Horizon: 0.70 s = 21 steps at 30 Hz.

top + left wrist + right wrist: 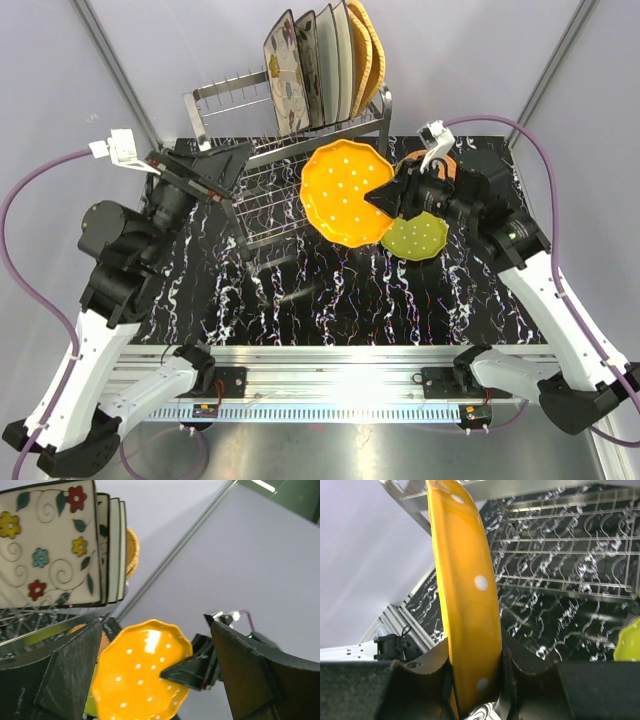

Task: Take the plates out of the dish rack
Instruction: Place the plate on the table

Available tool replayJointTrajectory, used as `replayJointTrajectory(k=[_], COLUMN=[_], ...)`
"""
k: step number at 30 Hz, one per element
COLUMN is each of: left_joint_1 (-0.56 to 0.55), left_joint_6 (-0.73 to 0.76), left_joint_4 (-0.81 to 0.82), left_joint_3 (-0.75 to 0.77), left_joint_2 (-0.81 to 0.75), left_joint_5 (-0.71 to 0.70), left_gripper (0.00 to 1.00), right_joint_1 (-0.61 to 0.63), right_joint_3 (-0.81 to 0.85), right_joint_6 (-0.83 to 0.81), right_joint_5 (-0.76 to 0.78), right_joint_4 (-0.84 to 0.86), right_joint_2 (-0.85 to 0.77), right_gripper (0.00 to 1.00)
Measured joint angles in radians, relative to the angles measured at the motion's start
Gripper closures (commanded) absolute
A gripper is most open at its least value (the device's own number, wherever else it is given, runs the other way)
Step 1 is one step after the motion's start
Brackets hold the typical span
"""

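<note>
Right fingers (395, 690) pinch the orange scalloped plate (470, 605) by its rim, dotted face upward; left fingers (250, 675) spread wide.

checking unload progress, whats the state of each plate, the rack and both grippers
steel wire dish rack: top row loaded
square cream floral plate: upright in the rack
plain white plates: upright beside it
woven tan-orange plates: upright too
orange dotted scalloped plate: out of the rack, gripped at its rim
lime-green dotted scalloped plate: flat on the table
left gripper: open, empty
right gripper: shut on the orange plate
</note>
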Motion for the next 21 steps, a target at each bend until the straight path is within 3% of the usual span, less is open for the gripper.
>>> replayJointTrajectory(k=[9,14,21], left_joint_1=[0.000,0.000,0.000], left_joint_6=[0.161,0.209,0.227], left_joint_4=[-0.063,-0.076,-0.103], left_joint_3=[-0.107,-0.112,-0.193], left_joint_2=[-0.131,-0.156,-0.185], left_joint_5=[-0.074,-0.100,-0.121], left_gripper=[0.04,0.03,0.02], right_joint_1=[-0.111,-0.229,-0.444], right_joint_3=[-0.084,-0.115,-0.155], right_joint_6=[-0.008,0.000,0.007], right_joint_5=[0.000,-0.019,-0.163], right_joint_4=[-0.120,-0.195,-0.252], right_joint_2=[-0.092,-0.098,-0.014], right_gripper=[1.00,1.00,1.00])
